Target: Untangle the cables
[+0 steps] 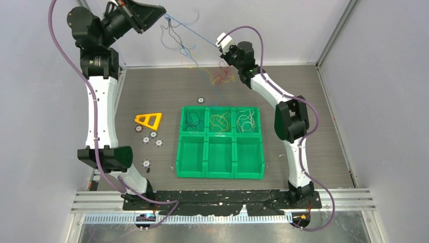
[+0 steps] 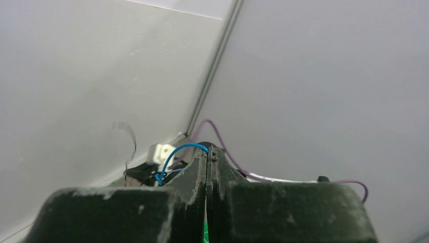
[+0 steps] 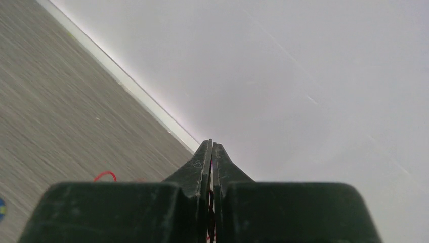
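Observation:
A thin blue cable runs taut through the air between my two grippers at the back of the table. My left gripper is raised high at the back left and shut on the blue cable's end, which curls out of its tips in the left wrist view. My right gripper is shut on the other end together with a tangle of red, yellow and blue cables hanging below it. A dark red strand shows between its shut fingers. Black strands dangle from the blue cable.
A green six-compartment bin sits mid-table; its back row holds black, yellow and white cables. A yellow triangle and several small white discs lie to its left. The back wall is close behind both grippers.

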